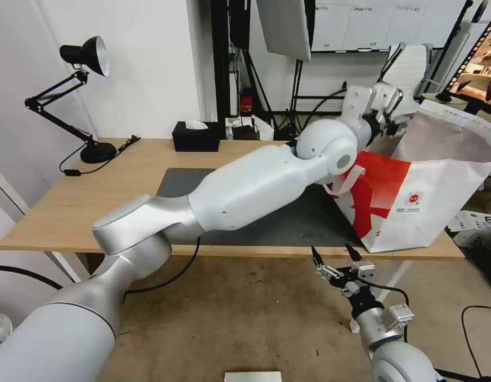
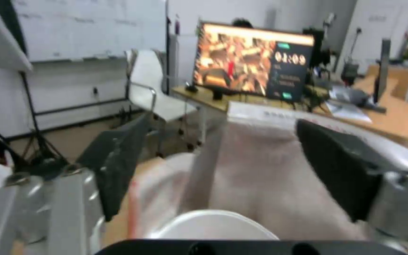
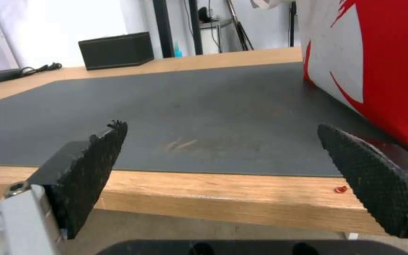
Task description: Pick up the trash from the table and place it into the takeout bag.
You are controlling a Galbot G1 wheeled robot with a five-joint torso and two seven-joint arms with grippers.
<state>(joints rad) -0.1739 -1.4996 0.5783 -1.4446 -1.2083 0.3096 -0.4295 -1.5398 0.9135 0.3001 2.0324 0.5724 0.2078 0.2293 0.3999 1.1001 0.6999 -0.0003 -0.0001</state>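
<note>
The left pincer (image 1: 389,114) is raised over the mouth of the large white-and-red foil-lined takeout bag (image 1: 415,201), which stands at the right end of the long light-wood bench (image 1: 60,207); its fingers (image 2: 114,166) are spread, nothing gripped. The right pincer (image 1: 335,253) is held below the front edge, wide open and empty.

Sitting against the white wall: a rectangular black tissue box (image 1: 195,136) with a white tissue poking from its top, serving here as landmark. Standing well to the left of the tissue box, a black articulated desk lamp (image 1: 81,101) with round base, its black cord (image 1: 99,162) trailing nearby. Rising just right of the tissue box, a black metal stand pole (image 1: 220,63). Glowing far right of the tissue box, a flat monitor (image 2: 253,62) showing orange imagery; waiting between them, a white plastic chair (image 2: 154,88).
</note>
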